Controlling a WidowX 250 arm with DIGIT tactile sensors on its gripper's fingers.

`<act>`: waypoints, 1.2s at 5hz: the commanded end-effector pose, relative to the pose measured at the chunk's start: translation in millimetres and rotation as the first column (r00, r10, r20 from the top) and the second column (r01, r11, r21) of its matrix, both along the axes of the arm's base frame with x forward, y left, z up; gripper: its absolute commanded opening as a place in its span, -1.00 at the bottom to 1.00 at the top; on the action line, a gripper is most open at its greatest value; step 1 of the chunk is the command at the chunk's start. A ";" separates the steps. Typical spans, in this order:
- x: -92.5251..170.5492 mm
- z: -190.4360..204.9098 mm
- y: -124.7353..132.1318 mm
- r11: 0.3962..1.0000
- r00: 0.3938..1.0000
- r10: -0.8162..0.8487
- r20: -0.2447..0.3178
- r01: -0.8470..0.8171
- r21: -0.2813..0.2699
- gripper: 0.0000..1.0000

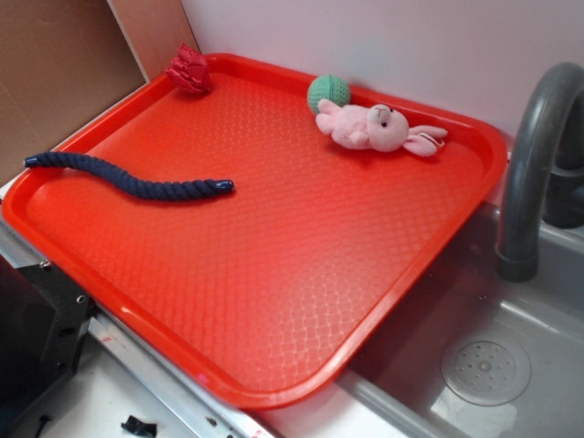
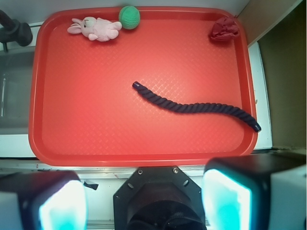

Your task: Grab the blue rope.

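The blue rope (image 1: 128,182) is a dark navy twisted cord lying wavy on the left part of the red tray (image 1: 301,265). In the wrist view the rope (image 2: 196,108) runs from the tray's middle to its right edge on the tray (image 2: 96,110). My gripper (image 2: 144,199) shows only in the wrist view, high above and back from the tray's near edge. Its two fingers (image 2: 62,203) stand wide apart with nothing between them. The gripper is out of the exterior view.
A pink plush bunny (image 1: 370,128) and a green ball (image 1: 328,91) lie at the tray's far edge. A red frayed knot toy (image 1: 189,68) sits in a far corner. A grey sink (image 1: 493,365) with a faucet (image 1: 534,155) is beside the tray. The black robot base (image 2: 156,199) is below the gripper.
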State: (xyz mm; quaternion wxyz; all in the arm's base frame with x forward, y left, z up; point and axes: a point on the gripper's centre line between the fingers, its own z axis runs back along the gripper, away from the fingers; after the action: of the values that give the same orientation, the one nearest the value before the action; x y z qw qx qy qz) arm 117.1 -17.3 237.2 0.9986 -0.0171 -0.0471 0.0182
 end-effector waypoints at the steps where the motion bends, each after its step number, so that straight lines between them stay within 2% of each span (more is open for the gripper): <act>1: 0.0 0.0 0.0 1.000 1.000 0.000 0.000 0.000 0.000 1.00; 2: 4.4 -9.8 8.8 0.969 0.968 0.247 0.041 -0.246 -0.033 1.00; 3: 11.4 -22.9 20.2 0.878 0.875 0.478 0.078 -0.477 -0.028 1.00; 4: 16.0 -46.4 32.2 0.734 0.723 0.676 0.142 -0.678 -0.044 1.00; 5: 26.6 -87.8 56.1 0.536 0.536 0.844 0.020 -0.843 -0.037 1.00; 6: 33.6 -116.9 72.8 0.311 0.311 0.951 0.003 -0.951 -0.009 1.00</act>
State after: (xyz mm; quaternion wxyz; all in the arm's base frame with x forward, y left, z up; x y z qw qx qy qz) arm 155.9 52.2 113.7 0.8016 0.0155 -0.0385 0.5964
